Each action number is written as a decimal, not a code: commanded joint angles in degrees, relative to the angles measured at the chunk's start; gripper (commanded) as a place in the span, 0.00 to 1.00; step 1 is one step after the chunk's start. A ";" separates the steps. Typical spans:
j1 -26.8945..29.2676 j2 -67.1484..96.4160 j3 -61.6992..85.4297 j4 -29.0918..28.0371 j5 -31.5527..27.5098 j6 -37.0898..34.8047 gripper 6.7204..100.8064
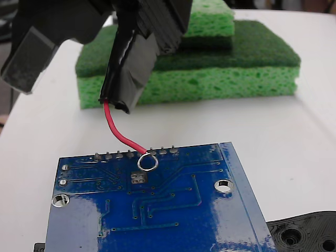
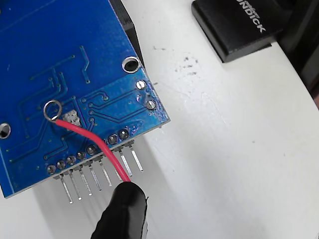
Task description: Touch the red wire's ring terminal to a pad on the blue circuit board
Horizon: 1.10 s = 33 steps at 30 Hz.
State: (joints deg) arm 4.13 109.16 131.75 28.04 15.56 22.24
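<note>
The blue circuit board [image 1: 173, 210] lies flat at the front of the white table, its row of solder points along the far edge. My gripper [image 1: 68, 89] hangs above and behind it, the two fingers standing apart. The red wire [image 1: 118, 131] comes out of black tape wrapped round the right finger [image 1: 126, 79] and curves down to the board. Its ring terminal [image 1: 147, 161] sits on or just over the blue surface, just inside the solder row. In the wrist view the ring terminal [image 2: 52, 110] lies left of a small grey pad [image 2: 73, 118]; whether they touch I cannot tell.
Two stacked green sponges [image 1: 220, 73] stand behind the board. A black plastic part with holes [image 1: 307, 233] lies at the front right. In the wrist view, header pins [image 2: 99, 174] stick out of the board's edge, and a black box [image 2: 234, 25] lies on the table beyond.
</note>
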 commanded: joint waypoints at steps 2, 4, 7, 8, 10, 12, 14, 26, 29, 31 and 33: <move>-0.18 0.18 -0.44 0.26 0.53 0.00 0.99; -0.18 0.26 -0.44 0.35 0.62 0.09 0.99; -0.26 0.26 -0.44 0.44 0.70 0.18 0.99; -0.26 0.26 -0.44 0.44 0.70 0.18 0.99; -0.26 0.00 -0.53 0.44 0.70 0.18 0.99; -0.26 -0.18 -0.79 0.53 0.70 0.26 0.99; -0.26 -0.26 -0.79 0.62 0.70 0.35 0.99; 0.18 -1.05 -0.62 0.18 0.44 0.62 0.99; 0.18 -1.23 -0.62 0.18 0.44 0.62 0.99; 0.18 -1.23 -0.70 0.18 0.44 0.62 0.99; 0.18 -1.32 -0.70 0.18 0.44 0.62 0.99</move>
State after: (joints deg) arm 4.31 107.67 131.40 28.39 15.91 22.85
